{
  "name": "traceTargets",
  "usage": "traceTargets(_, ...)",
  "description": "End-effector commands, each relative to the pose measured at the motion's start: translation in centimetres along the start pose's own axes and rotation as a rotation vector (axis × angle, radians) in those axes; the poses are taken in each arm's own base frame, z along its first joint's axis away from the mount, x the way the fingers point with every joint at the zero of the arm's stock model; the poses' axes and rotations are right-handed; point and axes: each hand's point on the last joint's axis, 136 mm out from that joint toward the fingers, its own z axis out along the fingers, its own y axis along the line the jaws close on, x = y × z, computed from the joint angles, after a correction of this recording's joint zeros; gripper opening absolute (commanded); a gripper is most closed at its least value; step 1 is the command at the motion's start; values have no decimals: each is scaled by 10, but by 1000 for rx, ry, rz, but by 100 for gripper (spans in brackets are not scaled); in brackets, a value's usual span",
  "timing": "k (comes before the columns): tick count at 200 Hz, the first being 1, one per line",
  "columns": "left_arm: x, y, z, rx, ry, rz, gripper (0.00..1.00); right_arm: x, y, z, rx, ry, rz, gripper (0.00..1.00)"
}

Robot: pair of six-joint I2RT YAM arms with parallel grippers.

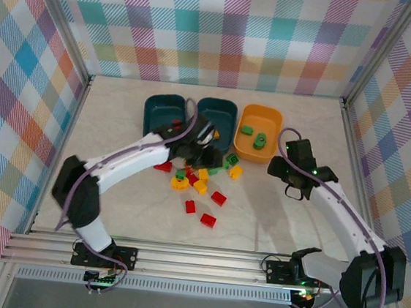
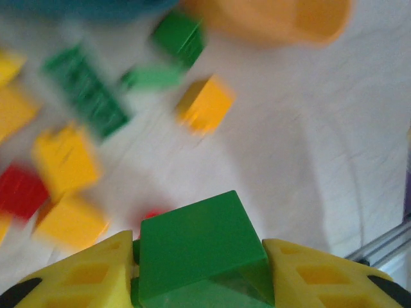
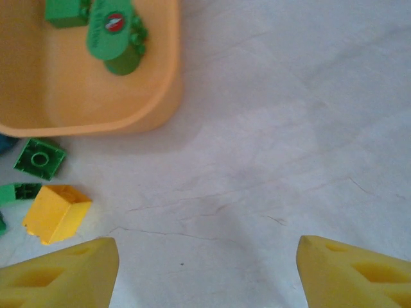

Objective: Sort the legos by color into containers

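Left gripper was clamped on a green brick, up above the loose pile on the table. Right gripper hung spread wide and empty beside the orange tub, which already had 2 green pieces in it. I'd lift clear of the pile, carry the brick over that tub's middle, and only let go down low.

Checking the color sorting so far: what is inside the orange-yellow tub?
The orange-yellow tub holds two green legos: a brick and a round piece. Whatever lies under them is covered.
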Motion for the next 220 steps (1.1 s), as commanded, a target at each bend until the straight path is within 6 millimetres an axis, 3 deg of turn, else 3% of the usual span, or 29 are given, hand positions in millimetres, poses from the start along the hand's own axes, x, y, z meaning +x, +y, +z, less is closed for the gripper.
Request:
traceTargets(1,-34,-18,31,-8,13,87,40,8,-3,-8,-43,-7,105,75)
traceTargets(24,-74,-39,63,-18,-2,129,40,19,-6,-14,-70,7,114,76)
traceTargets(57,-111,-49,109,-6,-19,132,42,24,-5,-23,-104,11,76,77)
traceTargets(83,-121,-44,136,24,-16,83,45,26,1,-24,-140,23,53,77)
traceTargets(105,-128,-45,145,55,-32,70,49,26,8,-22,-169,30,43,77)
traceTargets(124,-132,-49,147,77,-50,82,62,24,13,-20,-188,33,31,78)
traceTargets(146,-137,-59,137,107,-66,102,81,21,18,-18,-201,32,21,80)
traceTargets(160,-141,-69,122,129,-86,126,87,19,21,-19,-214,32,17,80)
traceTargets(200,-148,-113,49,252,-141,196,90,17,33,-19,-247,46,14,77)
traceTargets(220,-146,-115,8,232,-175,218,89,25,50,-12,-255,80,-32,76)
